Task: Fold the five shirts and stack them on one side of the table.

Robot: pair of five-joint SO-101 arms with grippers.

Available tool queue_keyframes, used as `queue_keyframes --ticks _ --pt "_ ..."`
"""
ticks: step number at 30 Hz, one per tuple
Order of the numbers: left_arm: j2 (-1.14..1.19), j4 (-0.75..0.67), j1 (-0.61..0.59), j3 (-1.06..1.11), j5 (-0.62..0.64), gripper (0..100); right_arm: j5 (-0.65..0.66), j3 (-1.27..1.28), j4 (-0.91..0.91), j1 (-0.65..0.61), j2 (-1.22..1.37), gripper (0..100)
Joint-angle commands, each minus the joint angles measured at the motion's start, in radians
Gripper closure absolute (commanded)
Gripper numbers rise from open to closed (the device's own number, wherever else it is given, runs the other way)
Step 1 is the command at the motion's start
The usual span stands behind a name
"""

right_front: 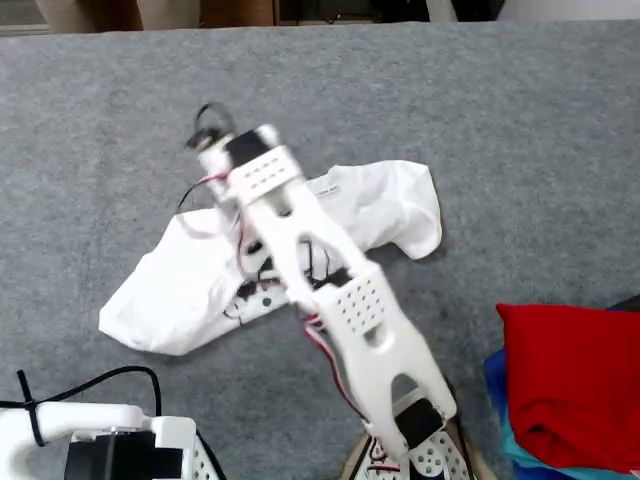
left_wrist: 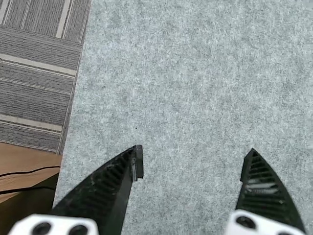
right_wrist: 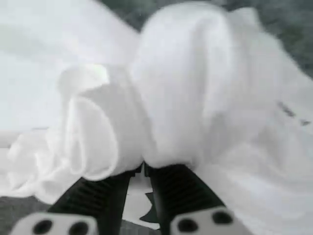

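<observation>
1. The flat grey felt-topped bench (right_front: 520, 120) carries everything.
2. A crumpled white shirt (right_front: 390, 205) of thin, soft cloth lies spread near the bench's middle, partly under the white plastic right arm (right_front: 375, 320). I judge it light, limp and quick to bunch, so it would sag from any single grip. A hem, shoulder seam or corner looks the best place to take hold, drawing the cloth flat along the felt.
3. A stack of folded shirts (right_front: 565, 370), red over blue and teal, sits at the bench's edge on the right arm's side, well apart from the white shirt.
4. The right fingers (right_wrist: 168, 183) are closed, with a rolled bunch of the white shirt at their tips.
5. The left fingers (left_wrist: 122, 171) stand wide apart, holding nothing, over bare felt near the bench's edge. Striped grey carpet floor (left_wrist: 34, 73) lies beyond that edge.
</observation>
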Motion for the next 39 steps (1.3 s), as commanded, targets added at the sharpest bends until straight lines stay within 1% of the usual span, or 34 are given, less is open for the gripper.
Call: queue_keyframes --ticks 1,5,11,13,19,21,24,26,29,31,35,39 --pt "-0.01 -0.02 0.011 -0.015 -0.003 68 0.014 0.165 0.023 -0.094 -0.143 99.2" --pt "-0.01 -0.02 0.011 -0.015 -0.003 68 0.018 0.303 0.018 -0.134 -0.213 99.2" --pt "-0.01 -0.015 0.015 -0.006 -0.003 68 0.023 0.312 0.017 -0.148 -0.306 98.8" --pt "-0.01 -0.014 0.029 -0.006 -0.003 68 0.023 0.298 0.017 -0.151 -0.315 95.8" --pt "-0.01 -0.012 0.032 -0.012 -0.003 68 0.018 0.196 0.017 -0.148 -0.317 81.2" --pt "-0.01 -0.012 0.029 -0.012 -0.003 68 0.018 0.13 0.015 -0.148 -0.314 78.8" --pt "-0.01 -0.012 0.028 -0.009 -0.005 68 0.015 0.01 -0.017 -0.148 -0.314 78.5" --pt "-0.01 -0.012 0.028 -0.011 -0.005 68 -0.029 -0.047 -0.055 -0.154 -0.312 78.5" --pt "-0.01 -0.012 0.034 -0.014 -0.005 68 -0.14 -0.068 -0.121 -0.176 -0.294 78.5" --pt "-0.01 -0.012 0.035 -0.014 -0.005 68 -0.213 -0.064 -0.133 -0.2 -0.263 78.5" --pt "-0.01 -0.012 0.032 -0.014 -0.005 68 -0.338 -0.073 -0.095 -0.278 -0.185 78.3" --pt "-0.01 -0.012 0.029 -0.014 -0.005 68 -0.381 -0.073 -0.041 -0.344 -0.143 78.4"
